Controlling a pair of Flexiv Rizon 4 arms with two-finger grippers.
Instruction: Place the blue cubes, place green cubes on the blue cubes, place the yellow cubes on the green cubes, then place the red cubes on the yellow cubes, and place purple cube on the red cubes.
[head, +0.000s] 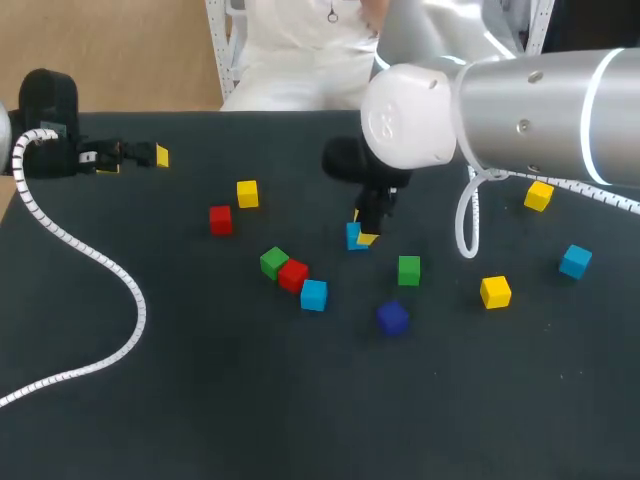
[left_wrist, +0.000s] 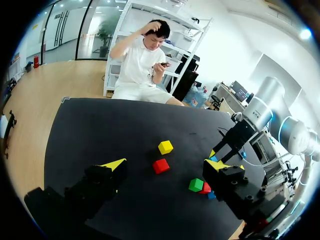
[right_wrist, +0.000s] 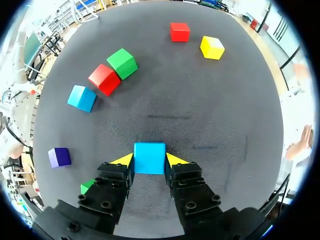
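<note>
Black matte table (head: 200, 400) bears scattered coloured cubes (head: 220, 219).

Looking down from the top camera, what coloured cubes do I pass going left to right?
Red cube, yellow cube, green cube, second red cube, blue cube, held blue cube, purple cube, second green cube, second yellow cube, third yellow cube, last blue cube.

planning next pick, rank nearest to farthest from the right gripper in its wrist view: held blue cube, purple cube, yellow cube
1. blue cube, gripped by the right gripper
2. purple cube, off to its side
3. yellow cube, far ahead
</note>
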